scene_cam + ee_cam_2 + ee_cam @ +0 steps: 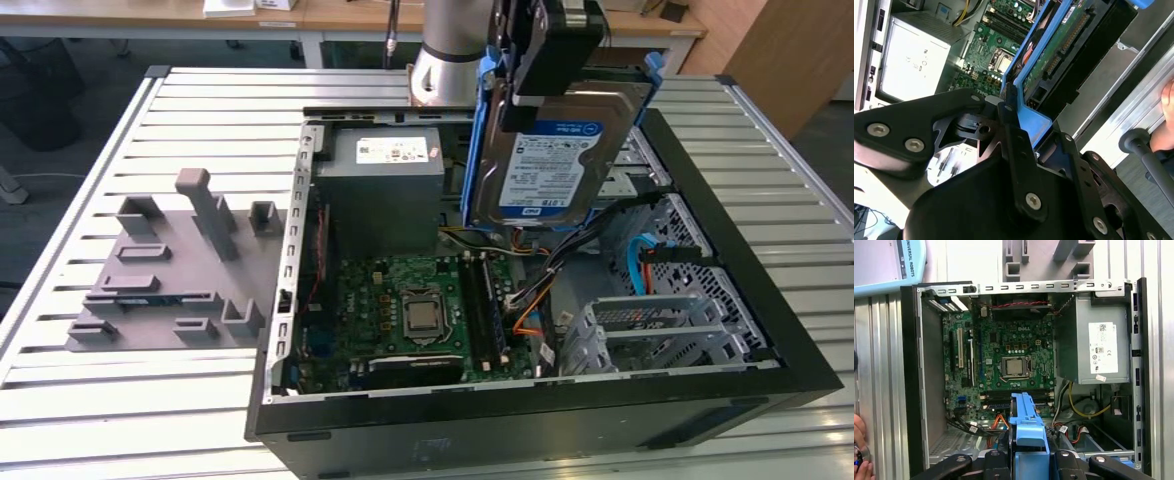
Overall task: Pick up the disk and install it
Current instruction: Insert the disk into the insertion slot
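Silver disk (pixel 554 150), blue-railed, hangs upright over far end of open computer case (pixel 754 260), beside power supply (pixel 387 190). Gripper (pixel 541 75) jaws clamped on its top edge. Pick-up done, install pending; seating likely calls for rails squared to drive cage (pixel 667 330).

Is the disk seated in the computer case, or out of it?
Out. In the exterior view the gripper holds the disk upright above the open case, not lowered into it.
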